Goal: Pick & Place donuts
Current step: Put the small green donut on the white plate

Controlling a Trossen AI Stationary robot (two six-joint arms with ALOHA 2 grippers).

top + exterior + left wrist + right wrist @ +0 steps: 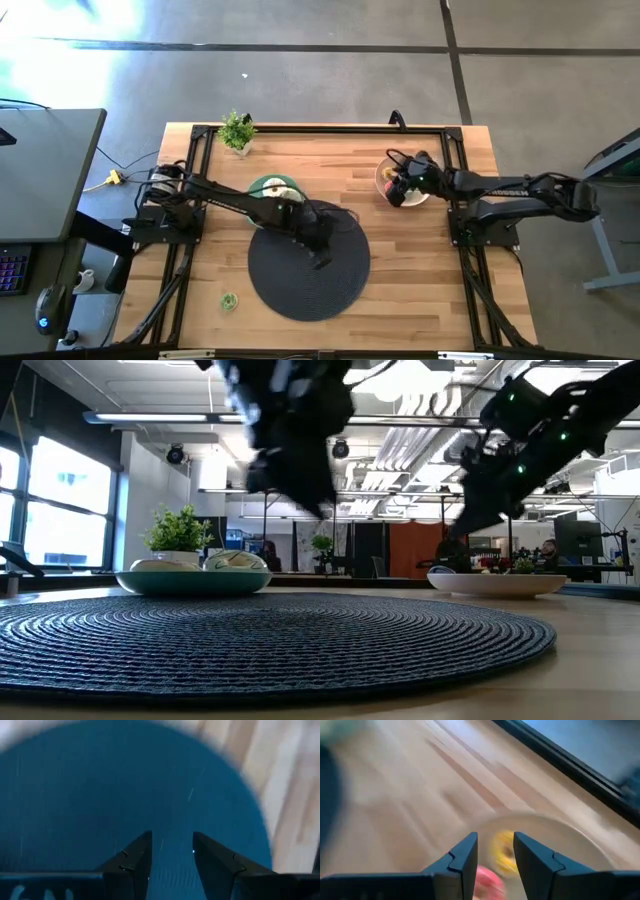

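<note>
the donuts, a yellow one (504, 851) and a pink one (487, 881), lie in the beige bowl (580, 845) just under my right gripper (494, 851), whose jaws stand part open and seemingly empty, so a blurred, hurried descent could nudge them aside; my left gripper (170, 851) hovers part open and empty over the dark mat (330, 275).

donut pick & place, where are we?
Done: two donuts already sit on the green plate. In hand: nothing; the left tool is open and empty over the dark round mat. The right tool is open over the beige bowl, where a yellow donut and a pink one lie. Left: those two, plus a small green donut on the table near the front edge.
</note>
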